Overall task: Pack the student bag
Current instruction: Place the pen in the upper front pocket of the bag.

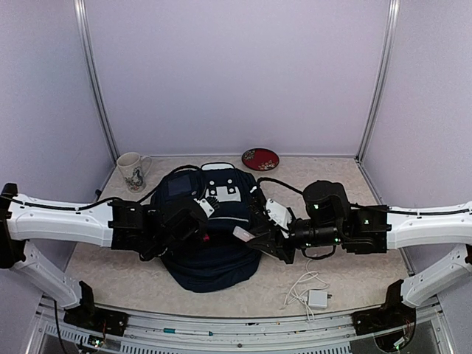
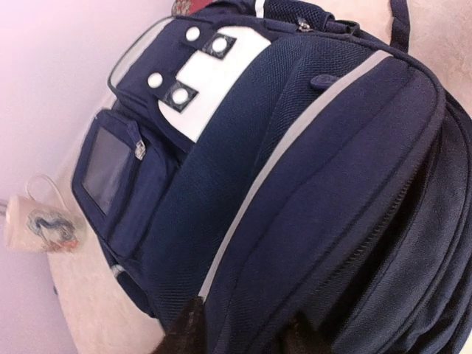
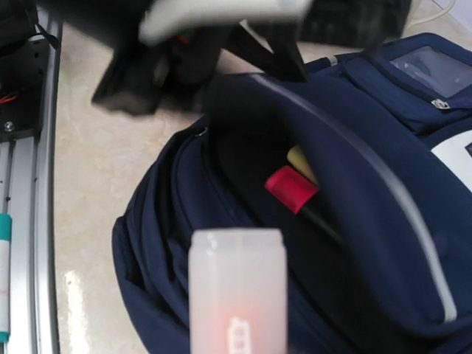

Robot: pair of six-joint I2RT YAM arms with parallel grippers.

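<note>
The dark navy student bag [image 1: 214,254] lies in the middle of the table with its white patch [image 1: 223,190] to the far side. My left gripper [image 1: 193,220] is closing on the fabric of its front panel [image 2: 295,243] to hold the main opening [image 3: 243,177] agape. A red-capped item [image 3: 290,189] and a yellow one [image 3: 302,162] lie inside. My right gripper [image 1: 258,242] is shut on a translucent white container [image 3: 237,291] with a pinkish label. It holds it just above the open mouth of the bag; its fingers are hidden behind the container.
A patterned mug [image 1: 133,171] stands at the back left and a red plate [image 1: 260,158] at the back. A white charger with its cable [image 1: 317,298] lies front right. A teal pen [image 1: 184,332] rests on the front rail.
</note>
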